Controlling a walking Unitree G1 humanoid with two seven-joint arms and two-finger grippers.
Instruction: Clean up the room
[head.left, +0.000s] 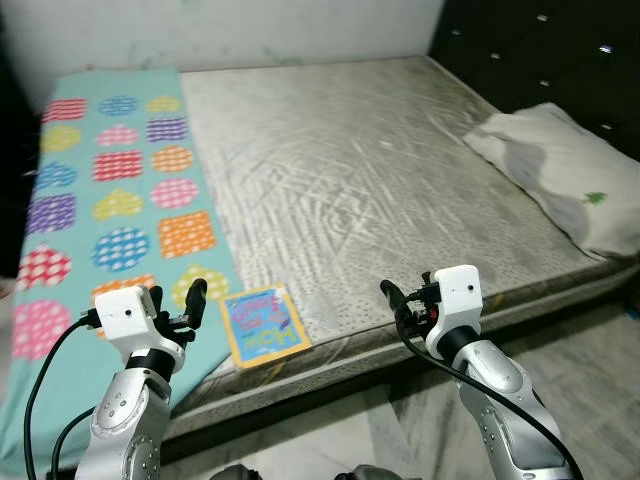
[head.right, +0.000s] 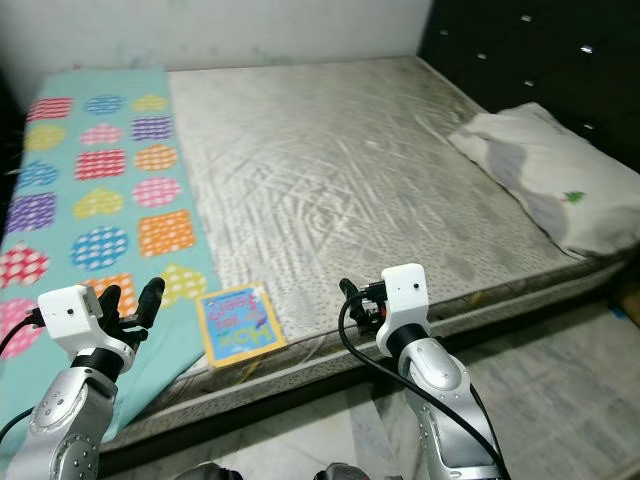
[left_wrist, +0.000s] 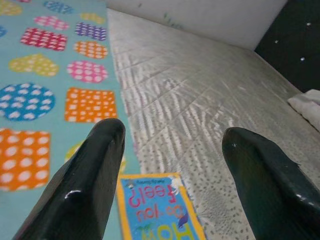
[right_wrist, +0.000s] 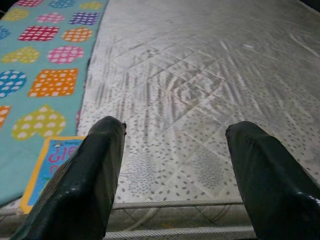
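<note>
We stand at the side of the bed (head.left: 380, 170) with both claws held out over its near edge, the left claw (head.left: 190, 303) and the right claw (head.left: 395, 300) each spread wide and gripping nothing. The one loose thing to clear is a thin children's book (head.left: 264, 324), lying flat at the near edge of the mattress beside the patterned blanket (head.left: 110, 200). We judge it light, stiff and slick-covered, best pinched by the corner nearest the edge, since flat on soft bedding it offers little else.
</note>
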